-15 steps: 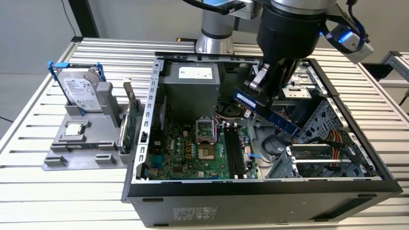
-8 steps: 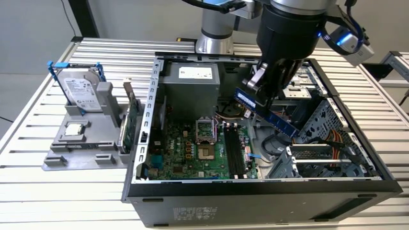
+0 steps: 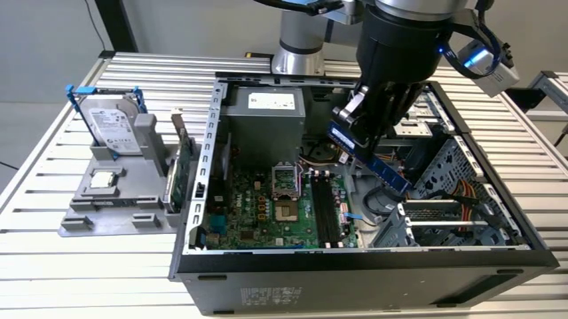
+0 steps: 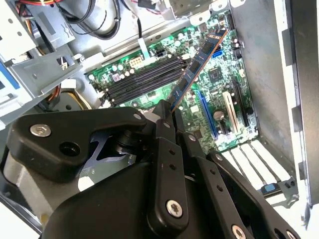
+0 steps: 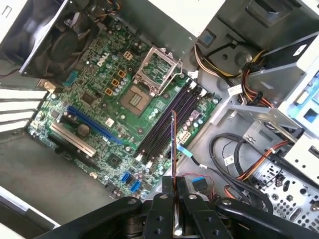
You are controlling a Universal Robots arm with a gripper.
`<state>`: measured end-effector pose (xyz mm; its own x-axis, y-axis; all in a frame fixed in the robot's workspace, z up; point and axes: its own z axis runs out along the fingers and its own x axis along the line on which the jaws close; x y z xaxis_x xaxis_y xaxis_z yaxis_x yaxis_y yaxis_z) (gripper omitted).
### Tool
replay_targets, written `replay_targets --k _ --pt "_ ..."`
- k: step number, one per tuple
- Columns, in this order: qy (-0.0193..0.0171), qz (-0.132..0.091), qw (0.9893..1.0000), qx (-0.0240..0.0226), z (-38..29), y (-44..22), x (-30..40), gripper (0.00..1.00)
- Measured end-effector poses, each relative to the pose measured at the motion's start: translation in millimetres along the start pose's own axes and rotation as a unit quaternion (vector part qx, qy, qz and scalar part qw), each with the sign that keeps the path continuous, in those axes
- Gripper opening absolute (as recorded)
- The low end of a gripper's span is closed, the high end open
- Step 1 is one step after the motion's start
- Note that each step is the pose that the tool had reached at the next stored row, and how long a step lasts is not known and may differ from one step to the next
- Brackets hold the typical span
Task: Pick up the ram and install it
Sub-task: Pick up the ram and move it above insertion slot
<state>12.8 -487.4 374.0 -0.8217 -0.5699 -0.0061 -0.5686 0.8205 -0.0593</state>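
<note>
**The pincer holds the ram over the open computer**

The long, thin, dark blue ram [image 3: 377, 161] is up in the air. It is tilted and hangs over the inside of the big open grey and black computer case [image 3: 209, 133]. The black metal pincer [image 3: 360, 129] is clenched on the middle of the ram, and both ends stick out free. In both wrist views the two black fingers [image 5: 160, 209] press on the flat sides of the stick [image 4: 199, 64].

Under the ram lie four long black slots [image 5: 167, 122], side by side on the green motherboard [image 3: 266, 206]. The ram is above them and is not touching any slot. In the first wrist view it points at a slant to the slots.

There is one ram and one pincer. Outside the case, on the exterior view's left, one shiny silver hard drive [image 3: 116, 126] stands upright on a grey plastic stand [image 3: 116, 206]. One green card [image 3: 182, 166] stands beside it. All of this sits on a white slatted table [image 3: 53, 266].
</note>
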Motion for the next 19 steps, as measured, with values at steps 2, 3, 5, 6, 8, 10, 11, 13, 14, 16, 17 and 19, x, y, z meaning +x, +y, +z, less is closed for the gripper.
replay_targets --k 2,3,5,6,8,10,11,13,14,16,17,19 --pt "0.0003 0.005 1.0 0.0 0.0 0.0 0.0 0.0" --pt "0.0004 0.007 1.0 0.0 0.0 0.0 0.0 0.0" --pt "0.0005 0.008 1.0 0.0 -0.2 0.0 0.0 0.0" --pt "0.0006 0.009 1.0 0.0 -0.4 0.0 0.0 0.0" --pt "0.0008 0.01 0.9999 0.0 -0.8 0.0 0.0 0.0" --pt "0.0009 0.012 0.9999 -0.0001 -1.1 -0.1 0.0 0.0" --pt "0.0009 0.012 0.9999 -0.0001 -1.1 -0.1 0.0 0.0" --pt "0.0011 0.016 0.9999 -0.0001 -1.2 -0.1 0.0 0.0" --pt "0.0013 0.019 0.9998 -0.0001 -1.2 -0.1 0.0 0.0" --pt "0.0018 0.025 0.9997 0.0001 -1.3 -0.1 0.0 0.0" --pt "0.0019 0.029 0.9996 0.0 -1.2 -0.1 0.0 0.0" --pt "0.0021 0.032 0.9995 0.0 -1.2 -0.1 0.0 0.0"
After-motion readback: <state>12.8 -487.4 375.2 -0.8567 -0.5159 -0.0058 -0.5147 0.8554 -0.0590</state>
